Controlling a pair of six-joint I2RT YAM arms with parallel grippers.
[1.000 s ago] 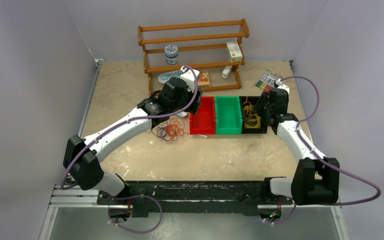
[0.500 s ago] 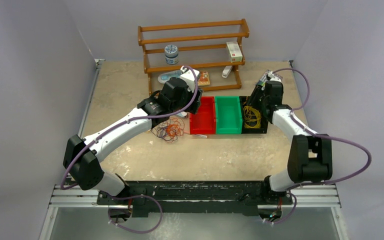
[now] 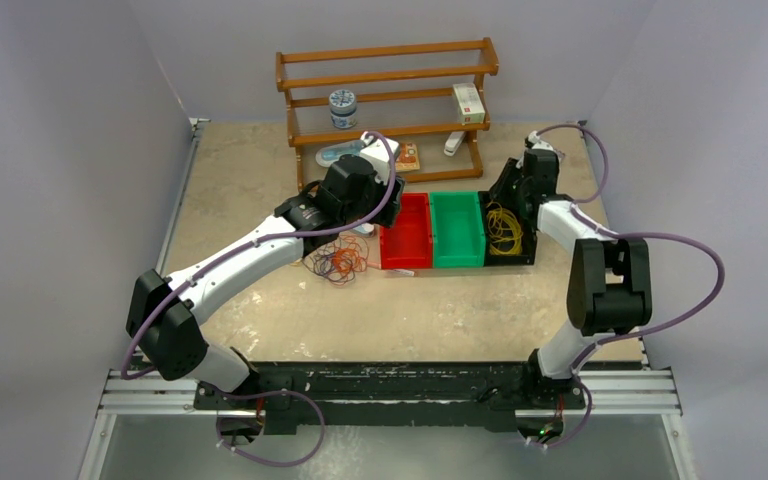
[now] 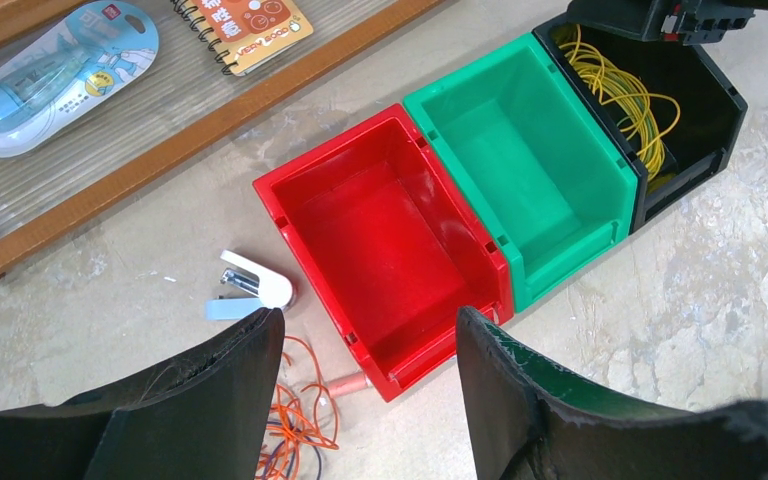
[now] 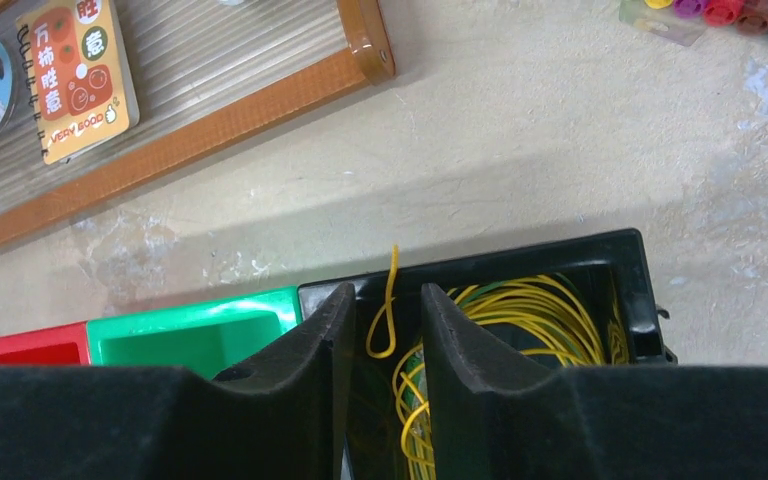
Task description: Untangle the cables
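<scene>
Since the earlier frame, the right arm (image 3: 605,280) has folded up and swung in toward centre right, bringing its hand to the far end of the black bin (image 3: 508,262). The left arm (image 3: 240,260) has not shifted.

Seen from above, a beige bench (image 3: 440,320) fills the middle of the frame. A wooden rack (image 3: 385,95) stands at top centre. The left arm reaches from the lower left up to the centre.

Three open bins sit side by side just right of centre: a red bin (image 3: 405,262), a green bin (image 3: 457,262) and the black one. Red and green hold nothing.

The cables lie in two places. A bundle of yellow cables (image 3: 503,228) is coiled inside the black bin. A tangle of orange and dark cables (image 3: 337,262) lies on the bench just left of the red bin.

The left hand (image 4: 365,325) is spread wide and hovers over the near corner of the red bin, holding nothing. The edge of the orange tangle shows below it.

The right hand (image 5: 385,295) points down at the black bin's rim. Its fingers stand a narrow gap apart. One yellow loop rises in that gap, and it does not visibly touch either finger.

A spiral notebook (image 4: 250,25) lies on the rack's lowest shelf. A small white and pale blue object (image 4: 250,285) lies on the bench beside the red bin. A round tin (image 3: 343,108) and a white box (image 3: 469,102) sit on a higher shelf.
</scene>
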